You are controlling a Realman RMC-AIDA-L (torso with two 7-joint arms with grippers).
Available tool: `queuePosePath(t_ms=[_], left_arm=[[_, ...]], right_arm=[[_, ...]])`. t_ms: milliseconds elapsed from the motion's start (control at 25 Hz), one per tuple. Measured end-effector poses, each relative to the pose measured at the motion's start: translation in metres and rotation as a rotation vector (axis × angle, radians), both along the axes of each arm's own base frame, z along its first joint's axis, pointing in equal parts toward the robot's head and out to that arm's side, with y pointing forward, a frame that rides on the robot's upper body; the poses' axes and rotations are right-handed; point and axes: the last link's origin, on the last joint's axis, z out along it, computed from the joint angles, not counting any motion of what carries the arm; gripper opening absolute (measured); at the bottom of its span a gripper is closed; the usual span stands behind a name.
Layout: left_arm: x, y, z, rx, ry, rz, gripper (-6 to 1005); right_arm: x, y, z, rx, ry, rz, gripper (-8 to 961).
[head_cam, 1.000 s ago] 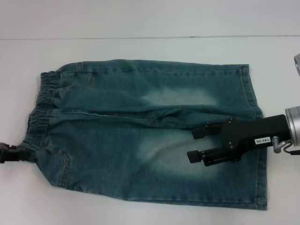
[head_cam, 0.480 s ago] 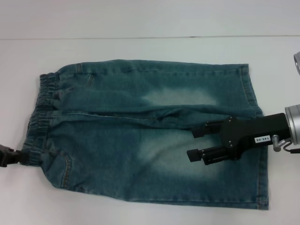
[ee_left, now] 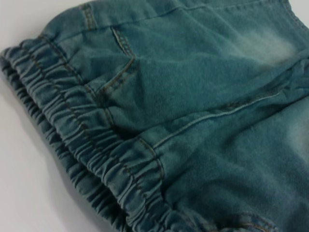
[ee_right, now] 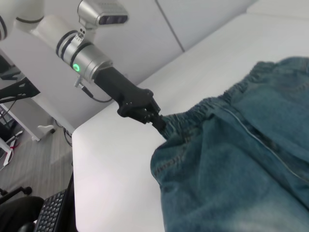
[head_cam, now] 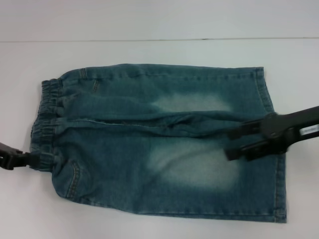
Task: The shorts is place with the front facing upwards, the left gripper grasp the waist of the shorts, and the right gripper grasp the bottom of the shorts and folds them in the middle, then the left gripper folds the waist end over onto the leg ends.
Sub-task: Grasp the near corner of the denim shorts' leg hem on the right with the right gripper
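One pair of shorts [head_cam: 159,144] lies flat on the white table [head_cam: 149,50], spread open so that one leg panel lies beside the other. The waist of the shorts [head_cam: 45,119], a crinkled elastic band, points toward my left side; the bottom of the shorts [head_cam: 274,149], with its straight stitched hems, points toward my right side.

Two grippers are in view. My left gripper [head_cam: 26,159] sits at the near corner of the waistband, fingers clamped on the gathered denim; the right wrist view confirms the pinch on the band. My right gripper [head_cam: 232,144] hangs above the near leg panel, close to the hem end, both fingers [head_cam: 241,152] spread apart and holding nothing. Its arm crosses over the hem edge and hides part of it.
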Motion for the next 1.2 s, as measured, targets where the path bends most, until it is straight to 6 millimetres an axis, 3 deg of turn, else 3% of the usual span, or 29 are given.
queuePosePath(t_ms=[200, 360, 720, 1200], left_arm=[[0.004, 0.004, -0.001, -0.004, 0.0, -0.012, 32], [0.006, 0.005, -0.001, -0.006, -0.001, -0.018, 33], [0.007, 0.006, -0.002, -0.01, 0.001, -0.019, 36], [0.011, 0.008, -0.006, -0.028, 0.003, -0.023, 39]], right_arm=[[0.0, -0.003, 0.039, -0.044, -0.098, -0.017, 861], [0.011, -0.011, 0.05, -0.096, -0.247, -0.039, 860], [0.033, -0.022, 0.043, -0.215, -0.443, -0.096, 858], [0.036, -0.026, 0.022, -0.314, -0.553, -0.087, 856]])
